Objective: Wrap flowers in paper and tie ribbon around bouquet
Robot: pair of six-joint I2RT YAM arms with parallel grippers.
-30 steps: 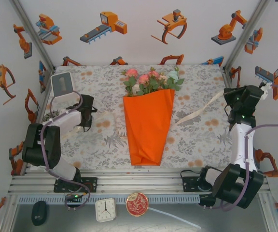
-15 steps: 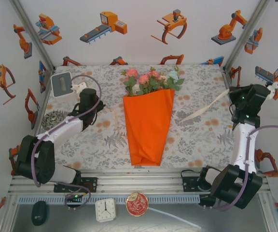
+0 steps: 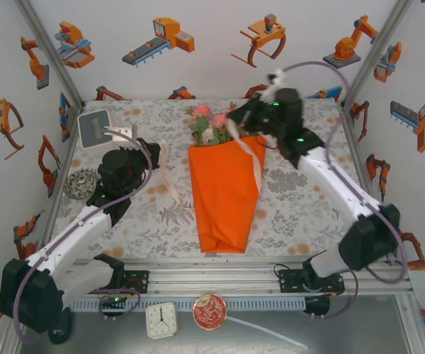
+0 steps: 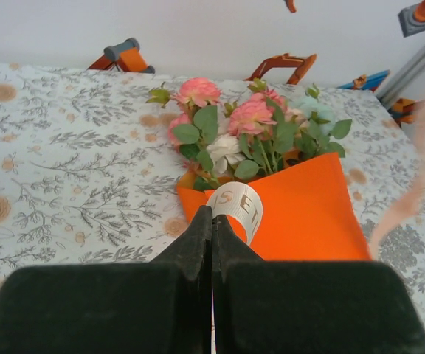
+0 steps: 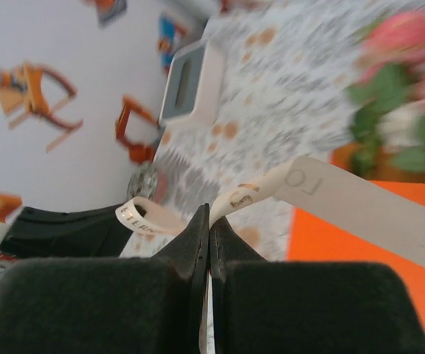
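The bouquet lies mid-table: pink, white and pale blue flowers point(image 3: 227, 124) point(image 4: 242, 133) point(image 5: 401, 81) stick out of a cone of orange paper point(image 3: 226, 195) point(image 4: 308, 214) point(image 5: 367, 280). My left gripper point(image 3: 156, 151) point(image 4: 212, 217) is left of the cone, shut on one end of the cream ribbon point(image 4: 236, 205), which dangles beside it point(image 3: 170, 181). Over the cone's top hangs my right gripper point(image 3: 236, 122) point(image 5: 209, 214), shut on the ribbon point(image 5: 345, 195). A length of it drapes down over the orange paper point(image 3: 254, 158).
A white box with a screen point(image 3: 94, 127) point(image 5: 190, 81) and a round metal object point(image 3: 80, 183) sit at the table's left edge. A clock point(image 3: 161, 319) and a red round tin point(image 3: 209, 311) lie on the shelf in front of the arm bases.
My right arm has swung from the far right edge to above the flowers, carrying the ribbon over the cone. My left arm has reached forward and right toward the cone, ribbon end in its jaws.
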